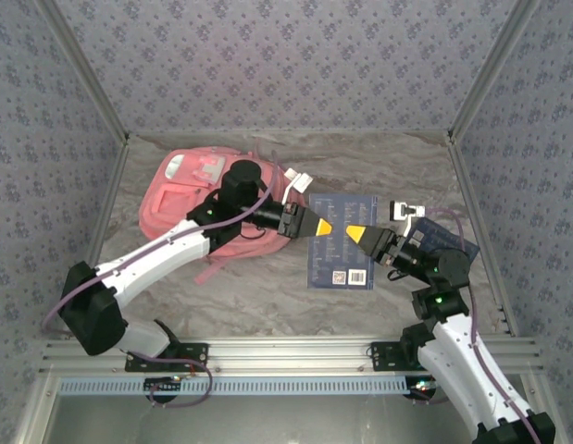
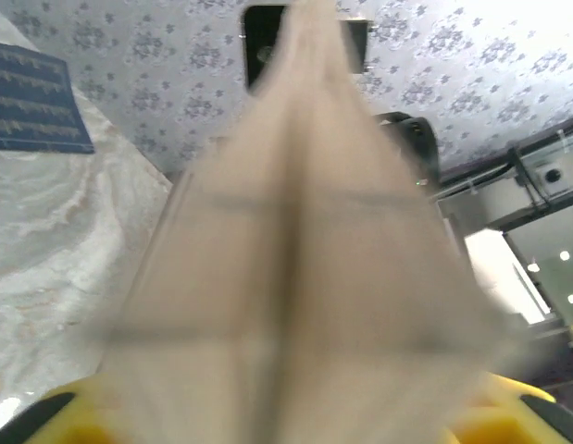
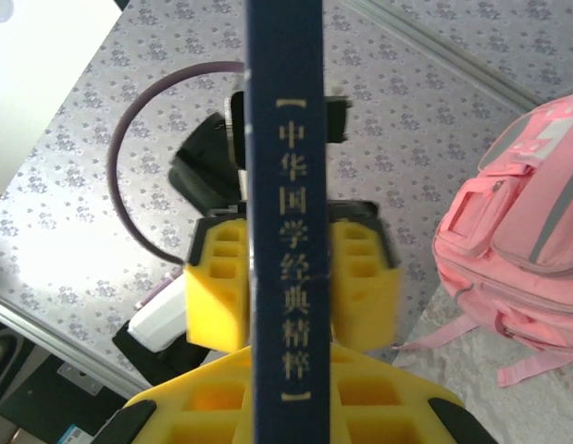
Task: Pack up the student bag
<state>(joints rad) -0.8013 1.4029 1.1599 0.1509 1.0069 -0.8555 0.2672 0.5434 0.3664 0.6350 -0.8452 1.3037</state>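
Observation:
The student bag (image 1: 198, 199) lies at the back left of the table, pink with white patches; it is also at the right of the right wrist view (image 3: 517, 222). A dark blue book (image 1: 342, 245) is held above the table between both grippers. My left gripper (image 1: 323, 226) is closing on its left, page-side edge, which blurs beige across the left wrist view (image 2: 295, 277). My right gripper (image 1: 358, 231) is shut on its spine side. The spine with gold characters (image 3: 286, 213) runs between my right gripper's fingers (image 3: 193, 407), with the left gripper's fingers (image 3: 217, 291) closing on the book beyond.
A second blue book (image 1: 448, 239) lies at the right under the right arm and shows in the left wrist view (image 2: 31, 102). The small black-and-white object (image 1: 406, 211) behind it is the right arm's wrist camera. The white bits (image 1: 298, 180) by the bag are the left arm's camera mount. Patterned walls enclose the table.

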